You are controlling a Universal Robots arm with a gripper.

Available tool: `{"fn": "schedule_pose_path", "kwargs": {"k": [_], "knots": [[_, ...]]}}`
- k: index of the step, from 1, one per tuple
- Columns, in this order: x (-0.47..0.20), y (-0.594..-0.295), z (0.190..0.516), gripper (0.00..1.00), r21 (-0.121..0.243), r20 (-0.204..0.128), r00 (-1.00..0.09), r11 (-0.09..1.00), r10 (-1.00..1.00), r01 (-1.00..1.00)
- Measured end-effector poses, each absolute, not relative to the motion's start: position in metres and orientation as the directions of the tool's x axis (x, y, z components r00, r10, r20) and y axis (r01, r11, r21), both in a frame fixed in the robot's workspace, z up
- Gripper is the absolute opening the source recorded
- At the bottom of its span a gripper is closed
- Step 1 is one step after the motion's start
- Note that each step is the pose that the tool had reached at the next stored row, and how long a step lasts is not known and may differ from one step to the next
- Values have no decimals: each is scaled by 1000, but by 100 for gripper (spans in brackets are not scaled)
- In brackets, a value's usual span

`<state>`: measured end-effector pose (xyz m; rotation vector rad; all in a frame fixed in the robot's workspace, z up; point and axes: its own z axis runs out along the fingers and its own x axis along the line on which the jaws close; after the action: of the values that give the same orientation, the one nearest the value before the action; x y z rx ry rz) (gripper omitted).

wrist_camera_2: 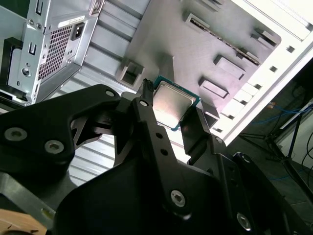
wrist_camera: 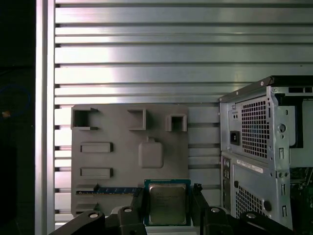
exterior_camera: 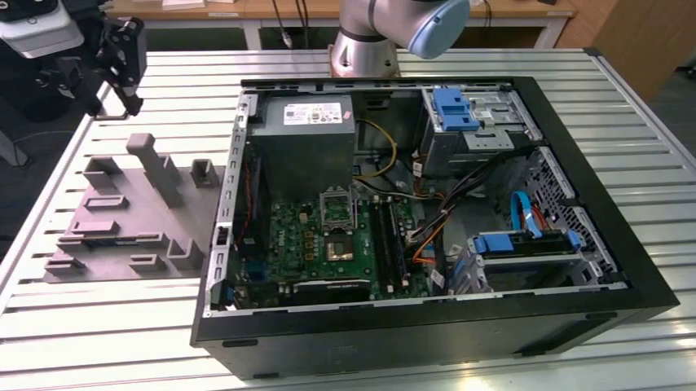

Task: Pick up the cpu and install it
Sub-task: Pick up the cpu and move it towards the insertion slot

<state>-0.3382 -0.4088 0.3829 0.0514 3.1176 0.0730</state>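
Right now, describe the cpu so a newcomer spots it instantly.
Start at the open computer case; beside it lies a grey fixture tray. Raised near the tray, the black gripper clamps the cpu: a small flat square with a silvery top and thin green rim, unlike the all-grey tray.

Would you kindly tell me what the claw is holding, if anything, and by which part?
The claw holds the cpu, gripped by two opposite edges, its silvery top in sight in both wrist views.
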Motion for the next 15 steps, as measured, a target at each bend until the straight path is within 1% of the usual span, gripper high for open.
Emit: {"fn": "schedule_pose_path", "kwargs": {"k": [15], "knots": [[-335, -409, 383, 47, 47, -22, -999, 998, 33, 32]]}}
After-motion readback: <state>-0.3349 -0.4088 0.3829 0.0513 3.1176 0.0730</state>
